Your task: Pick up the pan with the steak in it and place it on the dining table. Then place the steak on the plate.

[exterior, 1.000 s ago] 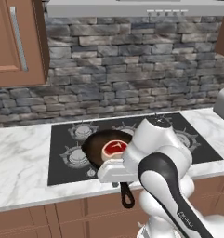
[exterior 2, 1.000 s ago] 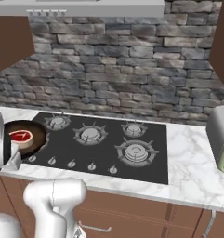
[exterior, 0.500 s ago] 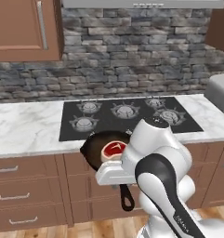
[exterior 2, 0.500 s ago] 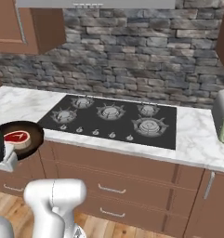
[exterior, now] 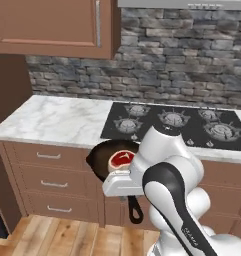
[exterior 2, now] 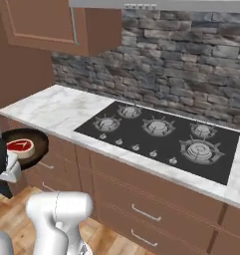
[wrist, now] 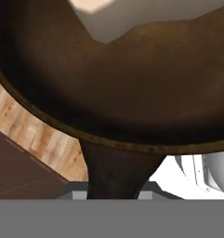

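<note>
left base view: pan (steak inside)

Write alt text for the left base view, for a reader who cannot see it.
The white arm holds the pan with the steak in it, in front of the brown drawers and off the marble counter. Its handle hangs toward the wooden floor. The black stove sits behind, below a stone wall.

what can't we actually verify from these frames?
- Jaws on the pan handle: hidden by the white arm in the left base view, cut off at the bottom in the hand view.
- Pan's near rim: behind the arm, left base view.
</note>
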Available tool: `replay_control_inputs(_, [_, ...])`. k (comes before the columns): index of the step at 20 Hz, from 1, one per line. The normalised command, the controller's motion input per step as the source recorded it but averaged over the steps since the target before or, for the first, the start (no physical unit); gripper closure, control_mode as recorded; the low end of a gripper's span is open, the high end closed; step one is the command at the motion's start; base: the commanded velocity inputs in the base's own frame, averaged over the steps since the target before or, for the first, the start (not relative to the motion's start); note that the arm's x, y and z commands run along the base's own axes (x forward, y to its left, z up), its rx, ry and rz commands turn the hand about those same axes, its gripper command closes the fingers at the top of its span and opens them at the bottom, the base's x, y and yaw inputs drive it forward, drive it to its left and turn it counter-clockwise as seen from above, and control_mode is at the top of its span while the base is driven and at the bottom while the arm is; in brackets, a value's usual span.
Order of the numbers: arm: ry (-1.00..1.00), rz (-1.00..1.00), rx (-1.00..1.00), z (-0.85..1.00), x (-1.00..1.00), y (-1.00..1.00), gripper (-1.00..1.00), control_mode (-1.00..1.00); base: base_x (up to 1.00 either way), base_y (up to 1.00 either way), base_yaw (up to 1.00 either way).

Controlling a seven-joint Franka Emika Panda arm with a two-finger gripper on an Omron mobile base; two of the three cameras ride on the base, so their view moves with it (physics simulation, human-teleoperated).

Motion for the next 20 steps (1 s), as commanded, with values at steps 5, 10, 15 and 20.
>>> replay_control_inputs(5, [0.00, 0.00, 0.00, 0.00, 0.00, 0.00, 1.00, 1.00, -0.07, 0.00, 0.50])
replay_control_inputs(10, [0.00, 0.00, 0.00, 0.00, 0.00, 0.00, 1.00, 1.00, -0.07, 0.00, 0.50])
replay_control_inputs(15, [0.00, 0.00, 0.00, 0.00, 0.00, 0.00, 1.00, 1.00, -0.07, 0.00, 0.50])
replay_control_inputs(20, [0.00, 0.00, 0.00, 0.00, 0.00, 0.00, 1.00, 1.00, -0.07, 0.00, 0.50])
